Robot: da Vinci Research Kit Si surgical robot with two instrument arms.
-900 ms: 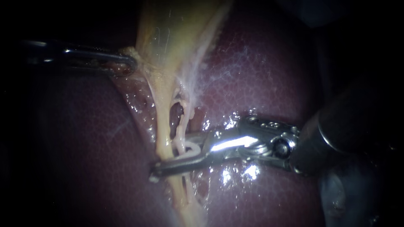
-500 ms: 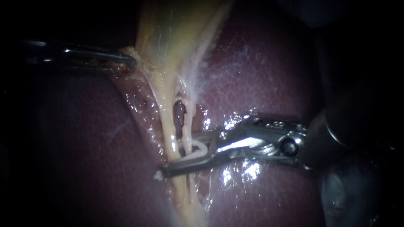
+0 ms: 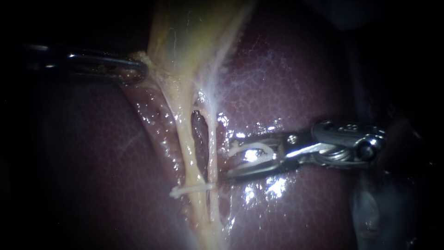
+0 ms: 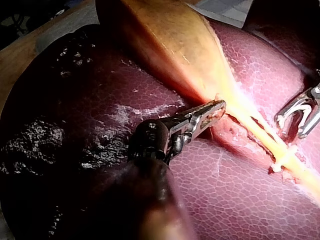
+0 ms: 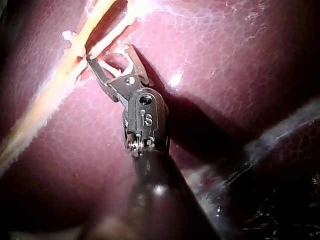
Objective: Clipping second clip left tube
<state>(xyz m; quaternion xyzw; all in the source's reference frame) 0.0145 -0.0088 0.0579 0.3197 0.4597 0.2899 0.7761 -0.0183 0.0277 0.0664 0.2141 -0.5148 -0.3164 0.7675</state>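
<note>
**Clip**: one small white clip sits closed on the left tube. It is low on the tube's run, below the dark gap between the two tubes and well clear of the gallbladder. It shows as a thin pale bar, with a knobbed end that juts past the outer side of the left tube.

**Orientation:** the clip's long axis lies crosswise, roughly square to the tube. The tube itself runs lengthwise from the gallbladder's narrow end down over the liver. The clip's other end reaches the thinner tube alongside. Whether it encloses that tube as well cannot be determined.

**Right instrument**: it is just beside the tubes, on the thinner tube's side. In the endoscope view it sits a little above the clip and apart from it. Its jaws stand apart with a clear gap, and their tips point toward the tubes. A white curved strip lies inside the jaws. This is a loaded clip.

**Left instrument**: its jaws are closed on the edge of the gallbladder at its narrow end, where the tissue tapers toward the tubes.

**Markings:** a stamped mark shows on the right instrument's wrist in its own wrist view.
</note>
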